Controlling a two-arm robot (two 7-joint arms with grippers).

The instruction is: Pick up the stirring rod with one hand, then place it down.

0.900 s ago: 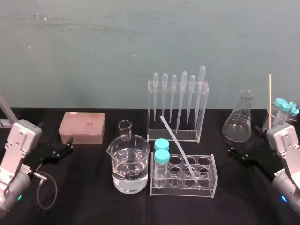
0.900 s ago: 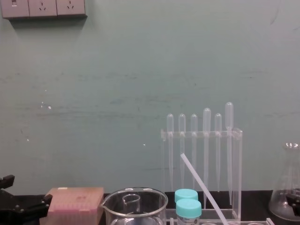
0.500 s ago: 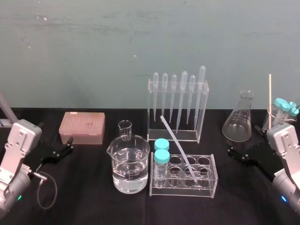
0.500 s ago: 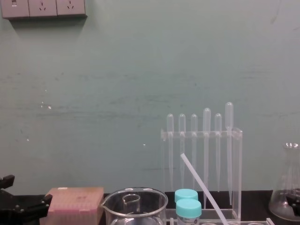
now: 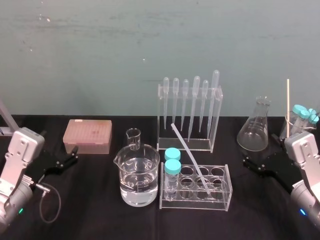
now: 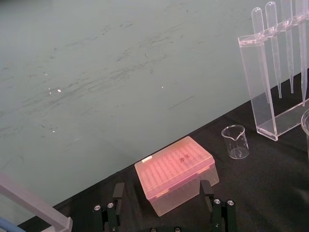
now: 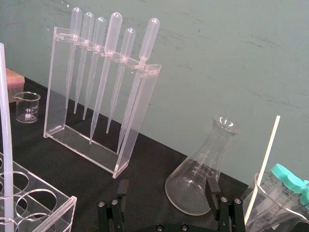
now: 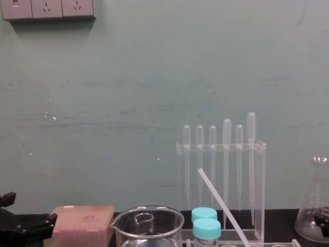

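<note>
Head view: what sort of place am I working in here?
Most likely a chemistry lab bench: a rack of bulb pipettes, a beaker of clear liquid, a conical flask, and a tube rack with the stirring rod leaning in it, all on a black table.

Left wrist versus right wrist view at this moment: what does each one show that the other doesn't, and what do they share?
Left wrist view, not the right: the whole pink tip box, ahead of the open jaws of the left gripper. Right wrist view, not the left: the stirring rod in the tube rack, and the conical flask, ahead of the open jaws of the right gripper. Both: the pipette rack and the small beaker.
</note>
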